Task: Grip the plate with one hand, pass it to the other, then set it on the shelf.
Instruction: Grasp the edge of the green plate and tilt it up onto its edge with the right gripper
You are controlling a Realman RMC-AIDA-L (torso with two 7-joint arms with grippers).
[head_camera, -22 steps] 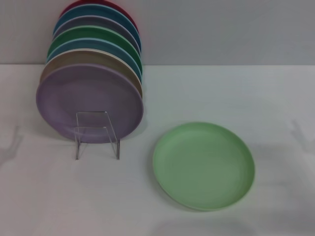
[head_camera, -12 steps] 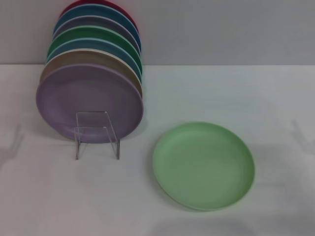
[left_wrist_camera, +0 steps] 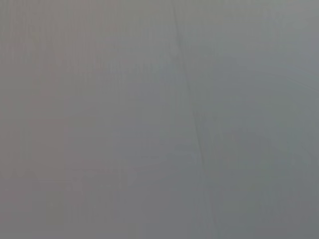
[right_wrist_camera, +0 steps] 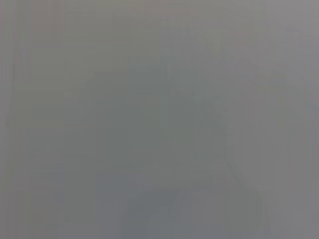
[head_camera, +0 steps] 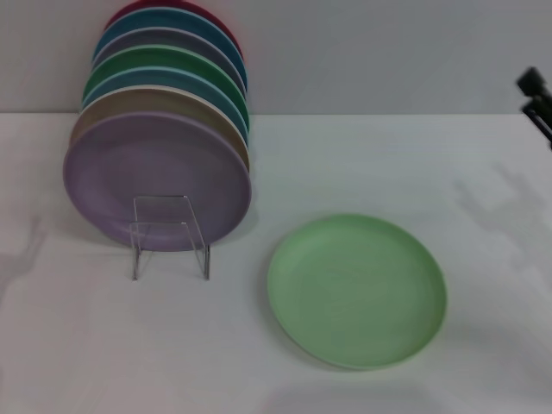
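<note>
White tabletop (head_camera: 103, 345) held your mint plate (head_camera: 356, 291) flat beside the wire shelf (head_camera: 169, 235); your right gripper (head_camera: 536, 97) barely showed at the edge, its grip impossible to tell.

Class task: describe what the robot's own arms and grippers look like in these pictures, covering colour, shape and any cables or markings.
Very little shows. Only the right gripper appears, at the right edge of the head view: small black angular pieces, with no cables, markings or arm casing visible. The left gripper is out of view. Both wrist views show only a plain grey surface and none of the robot's own parts.
</note>
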